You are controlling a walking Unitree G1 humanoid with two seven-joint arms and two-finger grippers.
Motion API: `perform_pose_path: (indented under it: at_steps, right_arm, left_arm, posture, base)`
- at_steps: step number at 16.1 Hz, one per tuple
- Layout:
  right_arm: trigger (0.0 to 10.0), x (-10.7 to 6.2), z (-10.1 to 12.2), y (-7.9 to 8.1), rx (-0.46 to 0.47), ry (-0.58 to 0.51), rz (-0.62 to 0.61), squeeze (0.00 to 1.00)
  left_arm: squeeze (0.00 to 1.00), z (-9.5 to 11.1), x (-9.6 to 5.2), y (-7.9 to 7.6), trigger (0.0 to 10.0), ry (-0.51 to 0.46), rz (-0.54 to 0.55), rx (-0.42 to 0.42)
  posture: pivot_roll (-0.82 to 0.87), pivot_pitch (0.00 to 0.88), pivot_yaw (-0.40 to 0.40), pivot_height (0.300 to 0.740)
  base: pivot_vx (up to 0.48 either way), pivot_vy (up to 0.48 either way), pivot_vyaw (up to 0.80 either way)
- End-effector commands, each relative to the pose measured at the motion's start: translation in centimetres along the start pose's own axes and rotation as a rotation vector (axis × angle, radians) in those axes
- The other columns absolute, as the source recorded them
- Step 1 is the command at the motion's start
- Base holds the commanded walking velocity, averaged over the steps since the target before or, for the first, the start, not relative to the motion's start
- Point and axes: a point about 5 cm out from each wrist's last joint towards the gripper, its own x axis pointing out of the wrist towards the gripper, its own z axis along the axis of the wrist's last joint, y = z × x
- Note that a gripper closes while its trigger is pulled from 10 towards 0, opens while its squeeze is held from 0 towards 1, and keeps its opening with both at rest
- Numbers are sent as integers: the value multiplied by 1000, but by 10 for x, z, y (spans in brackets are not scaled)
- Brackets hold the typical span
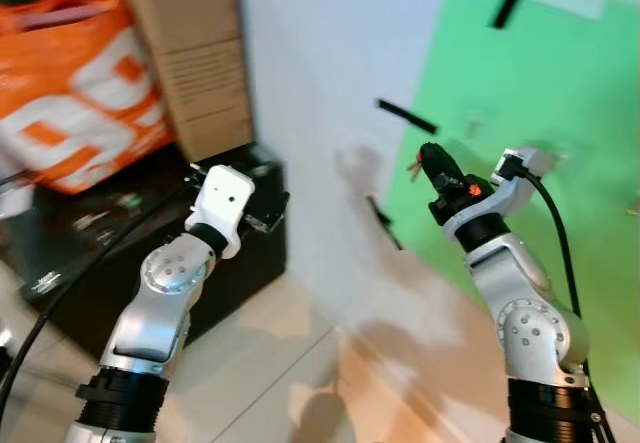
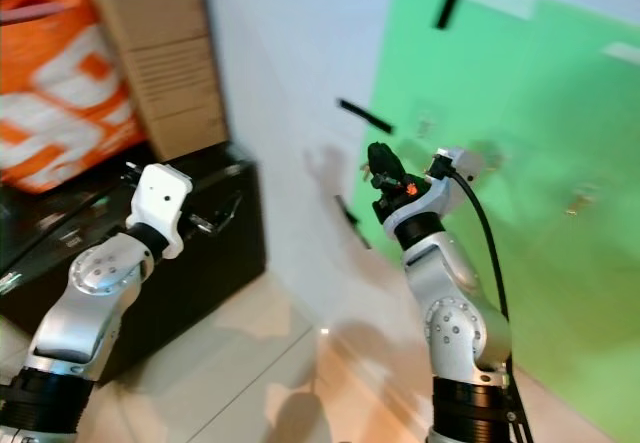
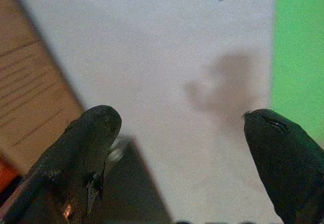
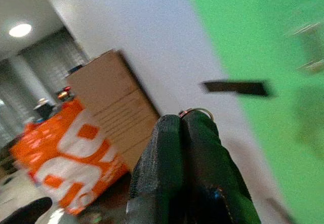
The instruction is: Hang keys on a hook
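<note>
Head views, blurred: right gripper (image 1: 432, 163) was raised at two o'clock near the green panel (image 1: 560, 113), keys (image 1: 414, 169) barely discernible. Right wrist: fingers (image 4: 202, 153) clenched on the key ring (image 4: 198, 112). Left wrist: left gripper (image 3: 182, 148) was spread, empty.

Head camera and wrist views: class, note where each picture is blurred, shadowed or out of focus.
Left eye view: tilted and motion-smeared, orange bag soft, right gripper casting a grey shadow on the white wall. Left wrist view: open left gripper fingers dark and defocused. Right wrist view: fingers closed on a key ring, green panel blurred.
</note>
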Motion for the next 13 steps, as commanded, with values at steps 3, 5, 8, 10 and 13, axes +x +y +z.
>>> perform_pose_path:
  at_steps: [3, 5, 8, 10, 13]
  right_arm:
    - [10000, -5, -5, 8, -2, 28, 73, 0]
    - [10000, -8, -7, 11, 10, 42, 108, 0]
    - [10000, -12, -9, 11, 4, 56, 126, 0]
    - [10000, -12, -9, 10, -1, 53, 126, 0]
    - [10000, -11, -7, 8, -10, 46, 108, 0]
  left_arm:
    - [0, 2, -1, 3, 10000, -5, -4, 1]
    - [0, 3, -1, 1, 10000, -10, -23, 4]
    - [0, 2, -1, -3, 10000, -3, -53, 13]
    - [0, 3, 1, -5, 10000, -3, -84, 16]
    - [0, 3, 1, -8, 10000, -6, -145, 31]
  posture:
    - [5, 0, -27, 740]
    - [4, 0, -25, 740]
    - [0, 0, -22, 740]
    - [-3, 0, -21, 740]
    - [-3, 0, -23, 740]
  base:
    - [282, 0, 0]
    - [122, 0, 0]
    - [0, 0, 0]
    - [0, 0, 0]
    - [0, 0, 0]
